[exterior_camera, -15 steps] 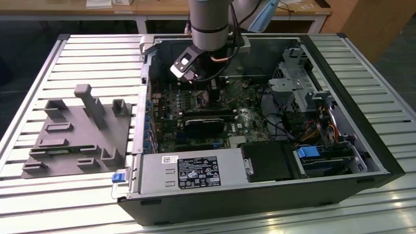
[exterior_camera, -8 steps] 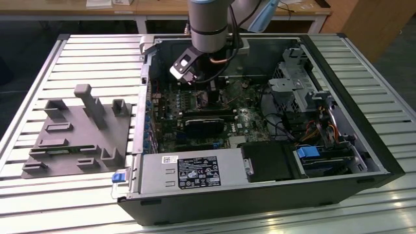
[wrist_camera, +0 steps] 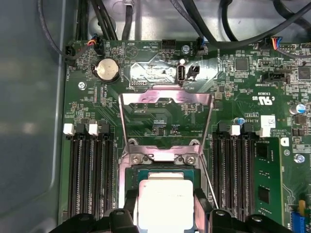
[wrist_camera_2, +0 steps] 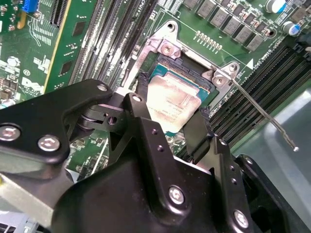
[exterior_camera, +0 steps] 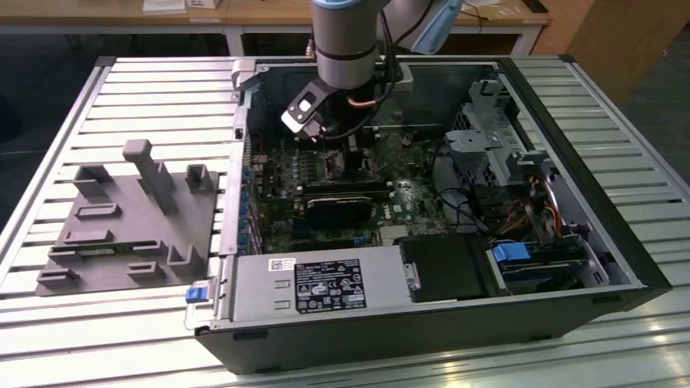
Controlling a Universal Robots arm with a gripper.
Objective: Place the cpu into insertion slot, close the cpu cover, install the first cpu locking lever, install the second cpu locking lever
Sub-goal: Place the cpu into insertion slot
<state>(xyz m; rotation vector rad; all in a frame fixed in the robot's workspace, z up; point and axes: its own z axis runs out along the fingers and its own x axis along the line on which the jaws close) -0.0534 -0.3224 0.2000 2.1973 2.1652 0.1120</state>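
**1. Layout.** At the exterior view's left, a grey fixture (exterior_camera: 129,218) lies on the table (exterior_camera: 65,339), well apart from the work. Next is the open case (exterior_camera: 239,153). The arm (exterior_camera: 345,40) reaches down into it near that wall. The drive cage (exterior_camera: 506,145) stands at the exterior view's right.

**2. Grip.** The gripper (wrist_camera_2: 171,110) has its jaws clamped on the cpu (wrist_camera_2: 172,97), with one finger (wrist_camera_2: 138,111) on each of two opposite edges. The cpu is over the slot (wrist_camera_2: 192,73) and looks level in the first wrist view. Whether it is seated or just above the contacts cannot be told.

**3. Step in hand (judged): placing the cpu.** Keep the chip flat and square to the slot rim, with all four edges inside it. Lower it without side force, since a tilted corner could bend contacts.

**4. Clearances.**
- The cover (wrist_camera: 165,95) stands fully open beyond the slot, so the way down is free.
- A lever (wrist_camera_2: 262,114) lies to one side, near the closer finger but not touching it.
- Long black slots (wrist_camera: 90,174) flank the slot closely (little room there for the fingers to spread).
- Cables (wrist_camera: 204,19) run along the board's far edge, clear of the gripper.
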